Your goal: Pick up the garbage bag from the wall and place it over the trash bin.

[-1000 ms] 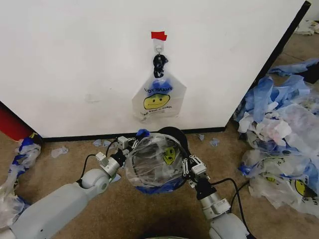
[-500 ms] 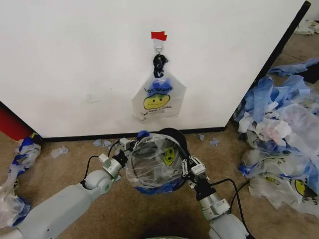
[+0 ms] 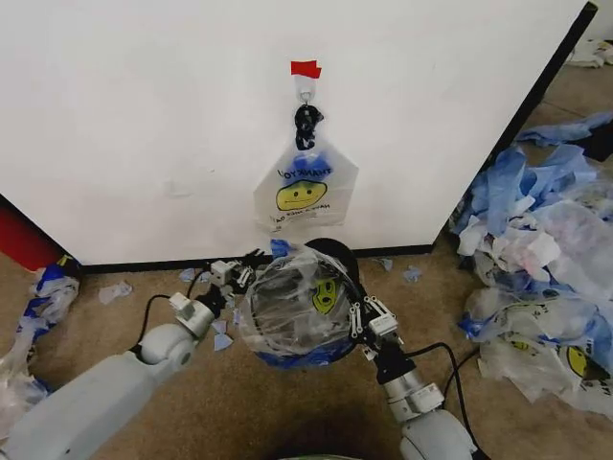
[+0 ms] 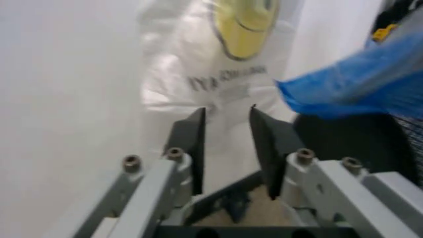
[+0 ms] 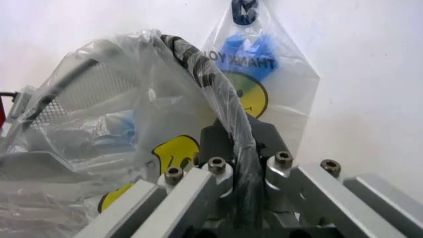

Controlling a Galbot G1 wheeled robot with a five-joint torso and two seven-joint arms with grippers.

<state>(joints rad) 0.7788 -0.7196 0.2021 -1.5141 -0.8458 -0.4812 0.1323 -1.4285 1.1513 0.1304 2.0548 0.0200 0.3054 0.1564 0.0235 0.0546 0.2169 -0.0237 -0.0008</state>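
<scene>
Head view: garbage bag [image 3: 299, 305] draped over trash bin [image 3: 334, 255], centre frame below the wall [image 3: 144, 115]. My right end effector [image 3: 363, 319] clamps rim and bag at right. Left wrist view: my left end effector [image 4: 227, 126] parted, empty. Right wrist view: fingers [image 5: 218, 171] pinch the rim.

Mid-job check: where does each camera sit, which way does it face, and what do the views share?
Head: high, facing down at the wall, both arms, bagged trash bin.
Left wrist: behind the open left gripper, facing the hanging bag.
Right wrist: behind the right gripper clamping the bin rim.
All share the hanging bag.
</scene>
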